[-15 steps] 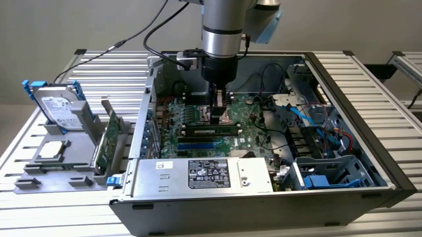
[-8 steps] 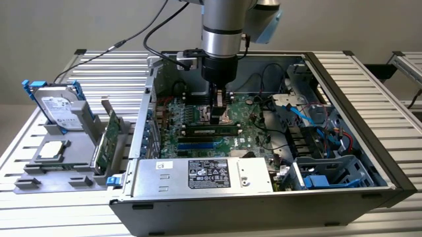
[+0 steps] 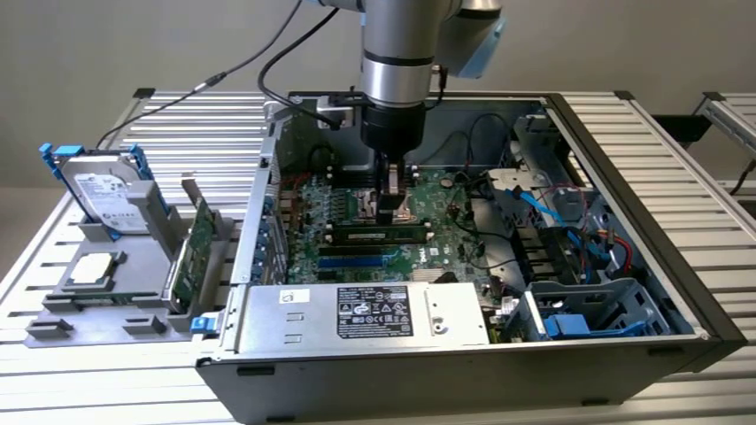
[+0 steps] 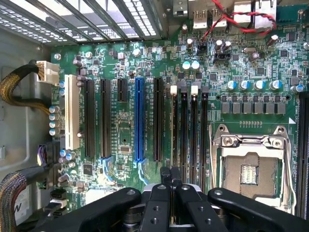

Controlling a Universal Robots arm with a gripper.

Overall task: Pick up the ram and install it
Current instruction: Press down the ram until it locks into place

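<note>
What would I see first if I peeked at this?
First the big silver robot arm reaching down into the open computer case, its gripper shut just above the green motherboard. A memory stick sits in a slot near the gripper. On the exterior view's left, a hard drive stands upright in a gray rack.

Glossy green motherboard (image 4: 145, 63); ribbed bare-metal table (image 3: 661, 159); matt black pincer (image 4: 170, 175).
</note>
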